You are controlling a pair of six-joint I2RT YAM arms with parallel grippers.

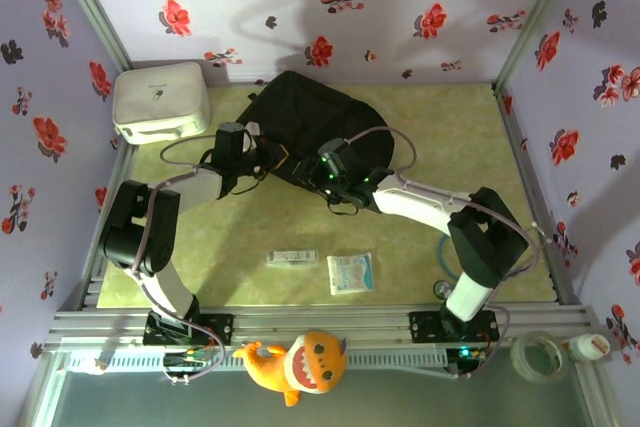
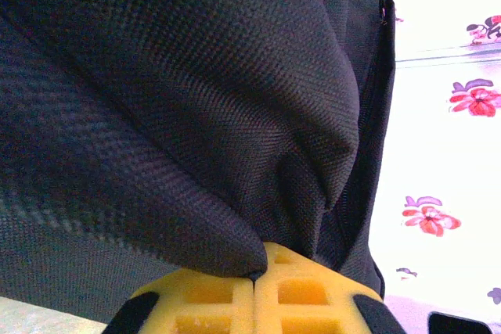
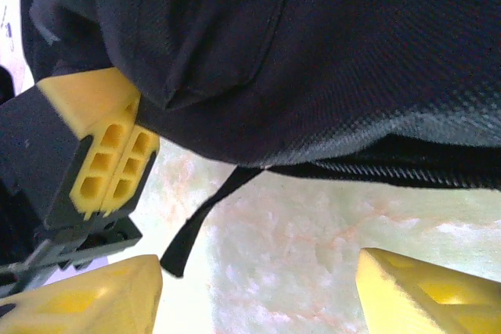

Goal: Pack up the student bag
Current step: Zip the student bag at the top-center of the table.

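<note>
- Top external: one student bag (image 1: 300, 117), black, rounded, woven fabric, upper centre of counter (image 1: 440, 127).
- Two arms: left end effector (image 2: 254, 278) pressed together, pinching a bag fold; right end effector (image 3: 258, 287) spread below the bag, strap (image 3: 200, 224) dangling nearby.
- Around: one white box (image 1: 160, 99) upper left; one carton (image 1: 292, 258) and one pouch (image 1: 350, 273) lower centre; one orange plush toy (image 1: 300, 362) at bottom.

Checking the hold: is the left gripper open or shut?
Shut: the left gripper is closed tip to tip, pinching a fold of the student bag.
</note>
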